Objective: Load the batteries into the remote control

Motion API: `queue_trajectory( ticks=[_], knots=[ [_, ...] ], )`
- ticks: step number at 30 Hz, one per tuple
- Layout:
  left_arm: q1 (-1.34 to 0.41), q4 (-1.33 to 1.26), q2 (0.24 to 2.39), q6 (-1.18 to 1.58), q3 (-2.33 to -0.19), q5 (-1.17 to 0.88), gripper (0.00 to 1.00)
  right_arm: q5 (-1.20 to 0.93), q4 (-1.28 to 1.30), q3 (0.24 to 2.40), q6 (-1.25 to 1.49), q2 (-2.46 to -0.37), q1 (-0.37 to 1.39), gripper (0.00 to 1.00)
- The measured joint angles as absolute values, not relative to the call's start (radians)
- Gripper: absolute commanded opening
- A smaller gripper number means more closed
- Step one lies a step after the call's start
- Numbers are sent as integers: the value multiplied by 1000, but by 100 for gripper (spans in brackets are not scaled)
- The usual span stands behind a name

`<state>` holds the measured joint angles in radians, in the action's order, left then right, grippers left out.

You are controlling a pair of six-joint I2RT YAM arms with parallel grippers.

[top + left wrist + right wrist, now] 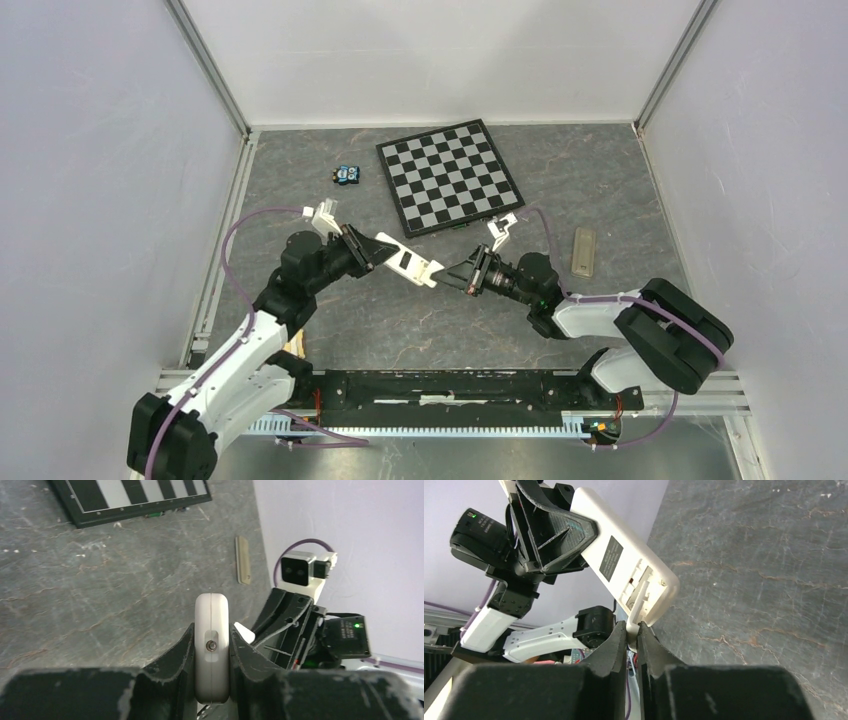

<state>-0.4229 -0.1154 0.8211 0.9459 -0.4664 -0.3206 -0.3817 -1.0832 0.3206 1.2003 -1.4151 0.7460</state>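
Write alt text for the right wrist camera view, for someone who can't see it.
The left gripper holds up a white remote control, its back and open battery compartment facing the camera. The right gripper pinches a thin white tab at the compartment end, above a grey table.

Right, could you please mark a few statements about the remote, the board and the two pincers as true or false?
1. The left pincer grips the remote control: true.
2. The right pincer stands wide open: false; its fingers pinch a thin white flap at the remote's end.
3. The tan strip lies on the checkerboard: false; it lies on the bare table, right of the board.
4. The remote's back carries a dark label: true.
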Motion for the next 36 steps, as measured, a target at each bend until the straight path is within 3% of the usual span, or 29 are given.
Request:
queue_trajectory(
  ticks=[4,18,21,24,27,30,36],
  knots=[
    [-423,-76,840,900,-466,-297,2,-386,-1028,325,1177,-1407,746,0],
    [-423,-39,831,808,-466,-271,2,-444,-818,259,922,-1474,640,3],
    [-423,-40,828,806,-466,-274,2,-466,-737,258,862,-1509,617,17],
    [-423,-40,828,806,-466,-289,2,-457,-657,281,812,-1497,609,47],
    [-423,-40,828,805,-466,-297,2,-426,-565,307,770,-1464,601,65],
    [-423,-42,827,806,-466,-304,2,-360,-484,331,728,-1407,599,75],
    [-423,-84,826,805,-466,-364,2,-308,-369,327,646,-1262,598,84]
  ],
)
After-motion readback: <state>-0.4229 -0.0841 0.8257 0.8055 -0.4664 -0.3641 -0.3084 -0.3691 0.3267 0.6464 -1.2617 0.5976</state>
